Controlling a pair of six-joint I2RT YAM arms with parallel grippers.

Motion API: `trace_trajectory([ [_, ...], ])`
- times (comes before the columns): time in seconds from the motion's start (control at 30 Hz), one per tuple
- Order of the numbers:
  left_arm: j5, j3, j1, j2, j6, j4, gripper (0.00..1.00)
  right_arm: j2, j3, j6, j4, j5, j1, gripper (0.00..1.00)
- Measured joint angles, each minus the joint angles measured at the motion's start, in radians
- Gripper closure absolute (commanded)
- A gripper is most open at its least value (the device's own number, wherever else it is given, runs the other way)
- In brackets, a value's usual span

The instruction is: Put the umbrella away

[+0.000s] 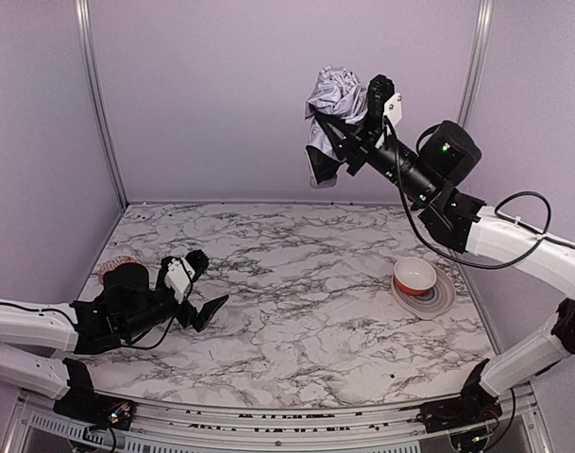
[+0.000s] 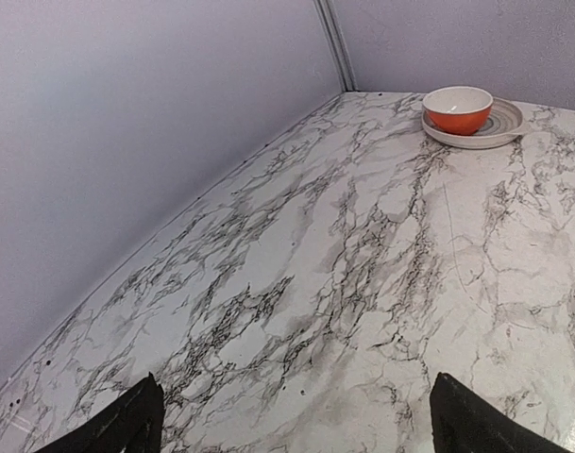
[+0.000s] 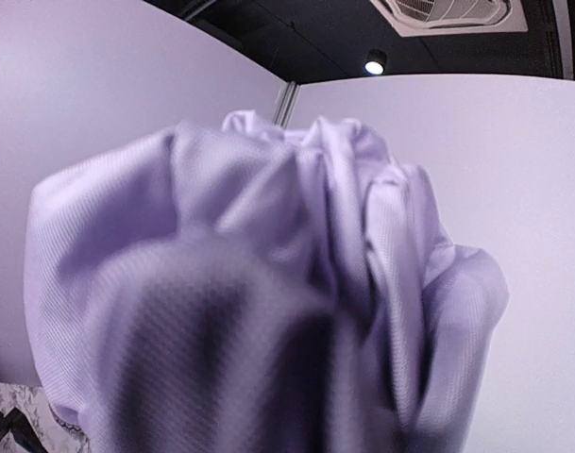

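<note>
The umbrella (image 1: 327,102) is held aloft by the right end effector (image 1: 348,140), its fingers hidden behind bunched fabric. The left end effector (image 1: 203,287), tips visible in its wrist view, is spread wide, empty.

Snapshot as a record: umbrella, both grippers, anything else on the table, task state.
umbrella: bunched up, off the table, aloft in front of the back wall
right gripper: shut on the umbrella, arm raised
left gripper: open, empty, low at the left side of the table
bowl: orange outside, white inside, upright on a plate at the table's right
task state: umbrella not yet put away
</note>
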Motion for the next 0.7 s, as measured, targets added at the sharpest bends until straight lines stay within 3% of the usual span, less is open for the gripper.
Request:
trace_trajectory([
  [0.27,-0.108,0.063,0.005,0.113,-0.085,0.016,0.01,0.058,0.019,0.071,0.211,0.005,0.003,1.0],
  [0.47,-0.127,0.087,0.01,0.162,-0.108,0.024,0.01,0.092,-0.262,0.153,0.482,0.058,0.003,1.0],
  [0.57,-0.127,0.087,0.014,0.175,-0.111,0.025,0.01,0.274,-0.472,0.212,0.643,0.068,0.006,1.0],
  [0.7,-0.127,0.087,0.018,0.185,-0.111,0.028,0.01,0.568,-0.68,0.229,0.731,0.095,0.042,1.0],
])
